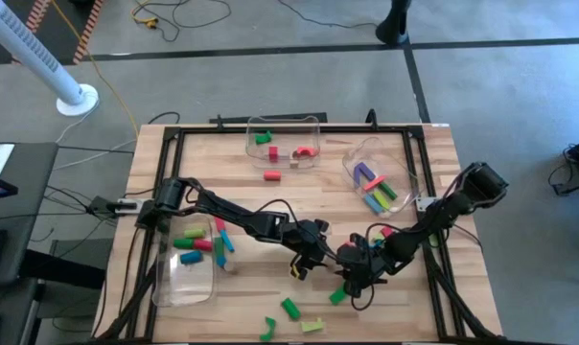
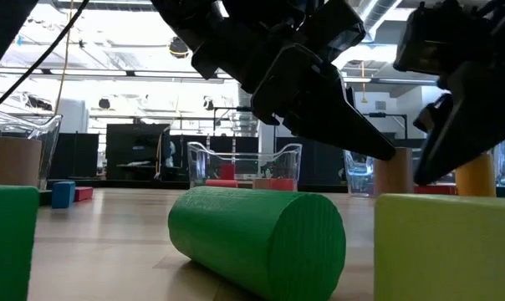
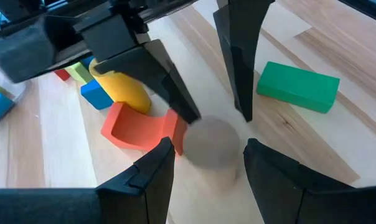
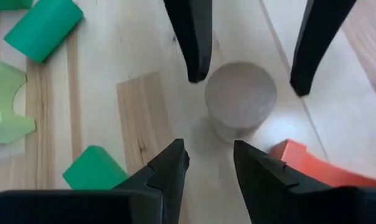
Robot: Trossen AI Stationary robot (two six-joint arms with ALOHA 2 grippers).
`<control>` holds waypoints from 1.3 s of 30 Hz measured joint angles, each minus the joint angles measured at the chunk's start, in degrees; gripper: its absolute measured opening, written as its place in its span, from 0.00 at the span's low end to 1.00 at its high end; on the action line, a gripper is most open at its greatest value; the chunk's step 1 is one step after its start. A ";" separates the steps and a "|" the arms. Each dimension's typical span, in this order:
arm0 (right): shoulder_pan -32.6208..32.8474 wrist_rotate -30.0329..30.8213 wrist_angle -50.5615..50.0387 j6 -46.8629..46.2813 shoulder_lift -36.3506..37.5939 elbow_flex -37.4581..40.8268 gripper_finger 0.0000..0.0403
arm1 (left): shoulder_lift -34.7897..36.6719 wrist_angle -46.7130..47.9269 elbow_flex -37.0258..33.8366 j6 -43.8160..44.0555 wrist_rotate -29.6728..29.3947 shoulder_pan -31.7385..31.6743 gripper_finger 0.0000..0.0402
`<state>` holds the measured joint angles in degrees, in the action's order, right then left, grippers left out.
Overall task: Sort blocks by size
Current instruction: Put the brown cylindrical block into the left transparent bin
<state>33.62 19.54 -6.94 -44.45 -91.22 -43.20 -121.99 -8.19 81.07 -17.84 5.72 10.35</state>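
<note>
Above the tan cylinder, the left gripper and right gripper hang open; no writing shows.

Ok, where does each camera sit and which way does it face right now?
High view: overhead, straight down on the wooden table; both arms show.
Low view: table height, level past a lying green cylinder; arms hang in from above.
Left wrist view: past the left gripper at an upright tan cylinder.
Right wrist view: past the right gripper at that cylinder.
Both wrist views share it.
</note>
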 joint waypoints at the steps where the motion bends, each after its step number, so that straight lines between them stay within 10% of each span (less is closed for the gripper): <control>1: -0.21 0.27 0.56 0.47 0.00 0.00 0.41 | 0.00 0.09 -0.01 0.10 -0.02 0.00 0.46; 39: -1.92 1.65 4.68 4.00 0.00 0.00 0.41 | 0.00 4.07 0.01 0.90 -0.20 0.02 0.43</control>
<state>31.70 21.19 -2.26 -40.45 -91.22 -43.20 -121.99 -4.12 81.08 -16.93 5.52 10.37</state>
